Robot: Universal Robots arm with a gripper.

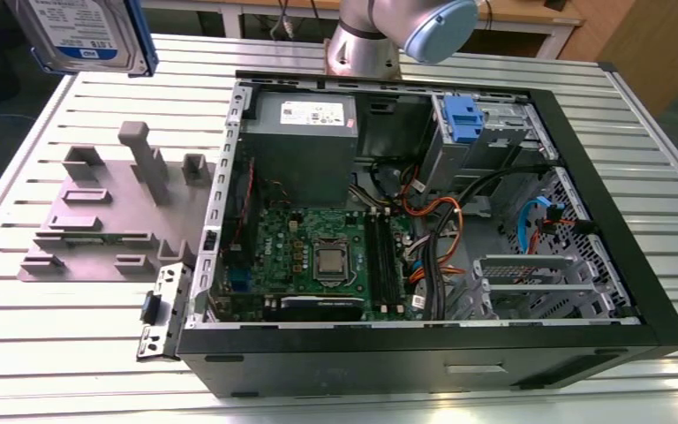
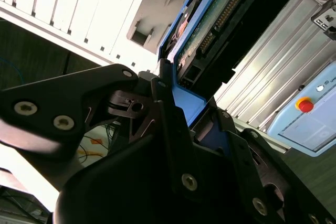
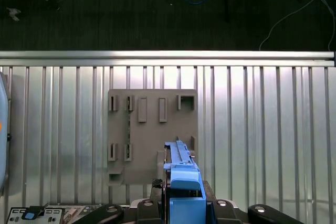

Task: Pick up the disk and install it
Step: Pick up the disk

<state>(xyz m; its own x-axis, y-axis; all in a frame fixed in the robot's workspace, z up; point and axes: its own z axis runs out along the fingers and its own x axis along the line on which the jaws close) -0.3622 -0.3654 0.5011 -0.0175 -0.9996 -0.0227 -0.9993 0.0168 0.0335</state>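
In the upper left corner of the exterior view, the disk [image 1: 86,34] hangs in the air, high above the slatted metal table [image 1: 56,353] and tilted. Its white-and-blue label faces the camera and a blue rail runs along its edge. It is well apart from the open computer case [image 1: 621,265], which lies on its side in the middle of the table.

In the second wrist view, the gripper [image 2: 191,95] is closed on the disk [image 2: 210,19]. The black fingers [image 2: 168,124] stand on both sides of the blue carrier rail and press against it, and the disk reaches out beyond the fingertips with its green circuit side and connector visible. In the first wrist view, the disk [image 3: 181,174] shows edge-on, rising straight out of the gripper [image 3: 185,205]. Under it lies a grey fixture plate [image 3: 152,124] with several raised blocks, and the disk does not touch it.

In the exterior view, this fixture plate [image 1: 103,221] rests on the table just beside the case, on the exterior view's left. Inside the case there are a green motherboard [image 1: 315,247], a grey metal box [image 1: 304,132] with a white sticker and a small blue latch [image 1: 463,119] near the far wall. The arm's base [image 1: 369,44] stands behind the case.
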